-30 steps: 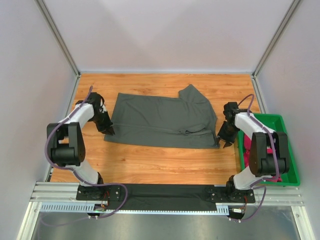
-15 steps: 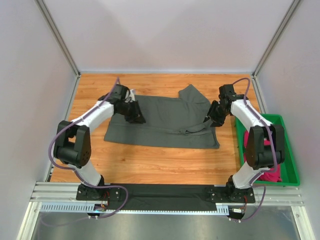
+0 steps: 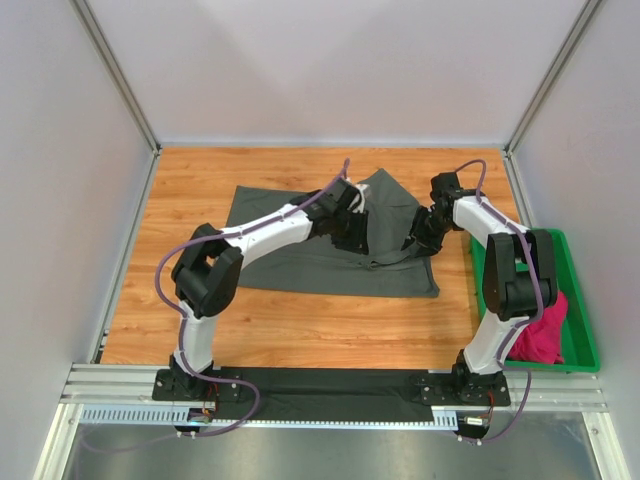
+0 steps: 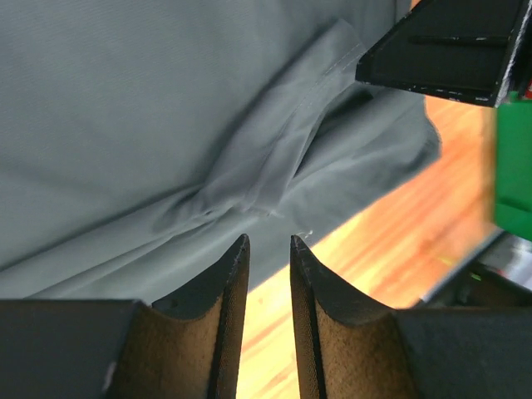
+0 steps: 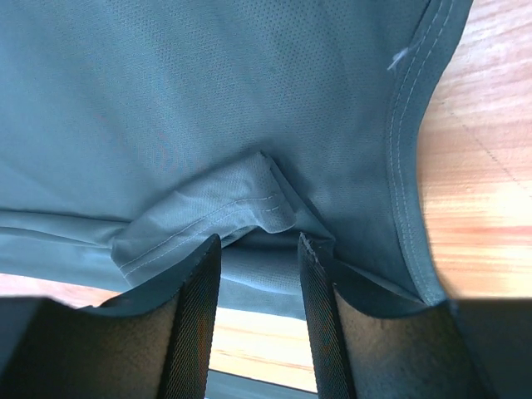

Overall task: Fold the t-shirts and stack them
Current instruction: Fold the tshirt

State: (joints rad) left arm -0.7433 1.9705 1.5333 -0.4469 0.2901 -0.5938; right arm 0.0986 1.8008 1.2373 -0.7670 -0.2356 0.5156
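Observation:
The dark charcoal grey t-shirt point(image 3: 290, 245) lies spread flat on the wooden table, with one sleeve folded over at its right end. My left gripper point(image 3: 352, 240) reaches across to the middle of the shirt. In the left wrist view point(image 4: 268, 245) its jaws stand a narrow gap apart and empty, over the shirt's point(image 4: 166, 108) front hem. My right gripper point(image 3: 418, 243) is at the shirt's right side. In the right wrist view point(image 5: 258, 241) it is open, just over the folded sleeve point(image 5: 208, 220). The magenta-pink t-shirt point(image 3: 538, 337) lies bunched in the green tray point(image 3: 582, 320).
The green tray stands at the table's right edge, beside the right arm's base, and shows in the left wrist view point(image 4: 515, 174). Grey walls with metal posts close in the table on three sides. Bare wood point(image 3: 190, 190) lies left of the shirt.
My left arm has swung right, from the shirt's left edge to its middle. My right gripper has moved from beside the tray onto the shirt's right sleeve area.

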